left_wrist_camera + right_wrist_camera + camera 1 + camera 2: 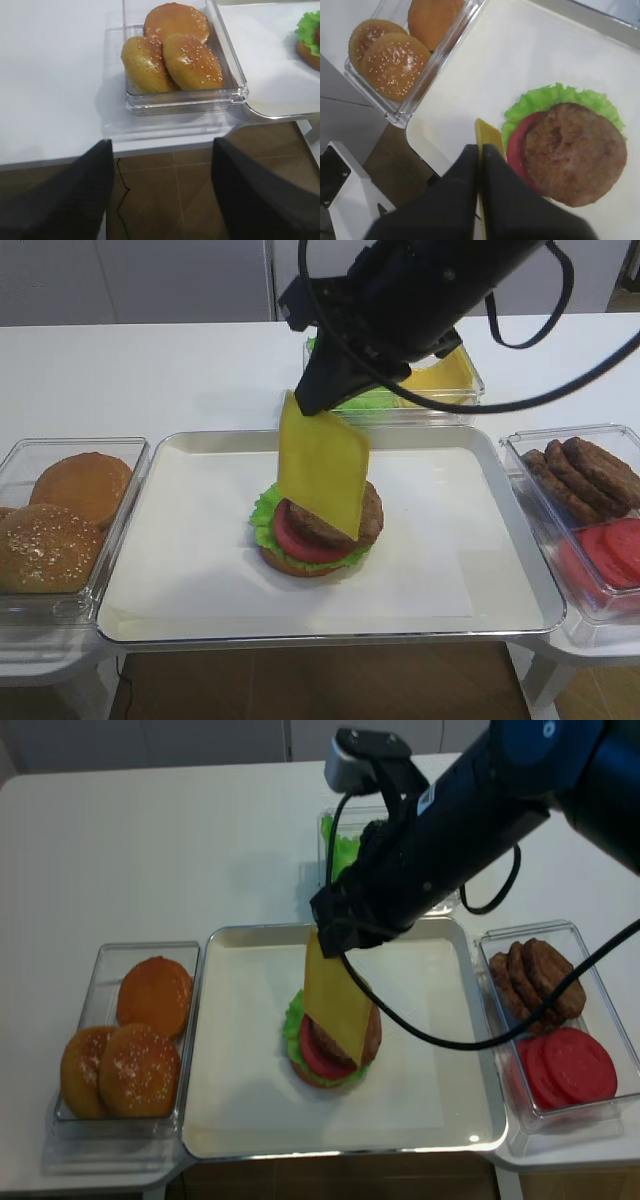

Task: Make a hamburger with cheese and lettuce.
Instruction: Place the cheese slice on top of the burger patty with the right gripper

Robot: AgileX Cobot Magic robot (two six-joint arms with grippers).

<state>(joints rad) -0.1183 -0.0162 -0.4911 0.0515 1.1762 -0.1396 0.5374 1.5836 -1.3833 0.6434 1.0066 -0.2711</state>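
The left end effector [160, 200] stood wide and empty beside the table. Over the hamburger [318, 528], the right end effector [318, 398] pinched the cheese [322, 465] by its top edge; it hung limp, probably light and floppy.

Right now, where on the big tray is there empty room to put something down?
The tray is bare on its left, between the hamburger and the bun box, and on its right, toward the patty and tomato box. The front strip is bare too. The middle is crowded: the right hand dangles the cheese over the hamburger.
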